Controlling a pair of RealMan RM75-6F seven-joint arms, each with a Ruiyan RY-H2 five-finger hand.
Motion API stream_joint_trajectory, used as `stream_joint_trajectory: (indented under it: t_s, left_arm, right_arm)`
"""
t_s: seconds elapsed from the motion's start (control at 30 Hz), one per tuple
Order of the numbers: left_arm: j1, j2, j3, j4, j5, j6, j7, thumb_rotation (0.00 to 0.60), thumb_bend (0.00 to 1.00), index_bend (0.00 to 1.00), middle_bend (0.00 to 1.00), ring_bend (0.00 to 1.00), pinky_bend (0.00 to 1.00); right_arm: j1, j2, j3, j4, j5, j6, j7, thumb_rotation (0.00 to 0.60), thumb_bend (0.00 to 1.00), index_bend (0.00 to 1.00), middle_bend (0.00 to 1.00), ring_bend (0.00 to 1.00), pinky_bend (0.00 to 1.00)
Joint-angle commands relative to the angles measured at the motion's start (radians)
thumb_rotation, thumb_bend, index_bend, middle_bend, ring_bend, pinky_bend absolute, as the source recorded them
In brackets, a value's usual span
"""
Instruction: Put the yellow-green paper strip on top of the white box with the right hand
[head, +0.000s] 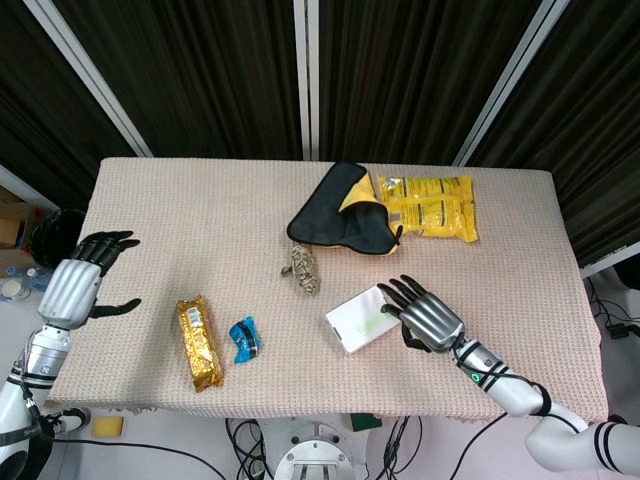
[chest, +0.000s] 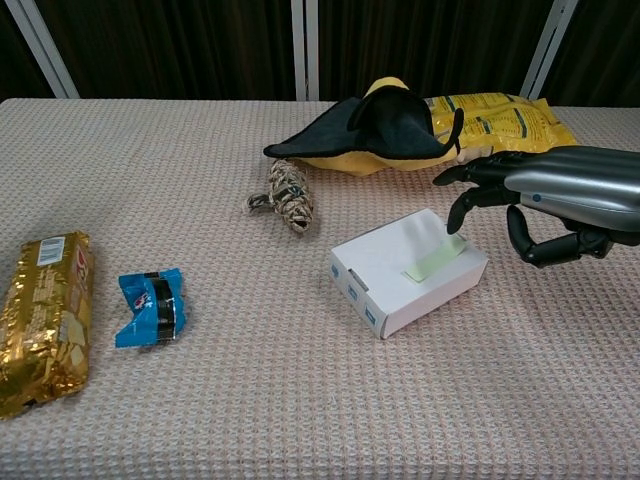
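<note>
Lying flat on top of the white box (chest: 405, 272), the yellow-green paper strip (chest: 435, 260) sits toward the box's right end. The right hand (chest: 545, 200) hovers just right of the box, fingers (chest: 470, 200) spread and holding nothing, their tips over the strip's far end. At the table's (head: 180, 215) left edge the left hand (head: 75, 285) hangs with fingers wide, holding nothing. A black and yellow cloth (chest: 375, 130) lies far behind the box.

Glossy gold foil packet (chest: 40, 318) on woven tablecloth (chest: 200, 130).
</note>
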Motion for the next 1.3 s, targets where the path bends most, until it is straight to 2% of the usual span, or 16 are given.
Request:
stream_joint_trajectory:
  t_s: [0.03, 0.8, 1.3]
  left_arm:
    - [-0.001, -0.001, 0.0, 0.001, 0.0, -0.001, 0.0, 0.6, 0.01, 0.2, 0.15, 0.12, 0.12]
    - [-0.001, -0.004, 0.001, 0.013, -0.004, -0.006, -0.009, 0.6, 0.01, 0.2, 0.15, 0.12, 0.12]
    - [-0.002, -0.004, 0.001, 0.01, -0.002, -0.004, -0.005, 0.6, 0.01, 0.2, 0.15, 0.12, 0.12]
  right_arm:
    - [-0.001, -0.001, 0.0, 0.001, 0.001, -0.001, -0.001, 0.365, 1.0, 0.31, 0.0, 0.0, 0.0]
    - [0.001, -0.023, 0.004, 0.032, 0.044, -0.051, -0.031, 0.364, 1.0, 0.32, 0.0, 0.0, 0.0]
    - [-0.006, -0.017, 0.014, 0.034, 0.024, -0.02, -0.004, 0.365, 1.0, 0.32, 0.0, 0.0, 0.0]
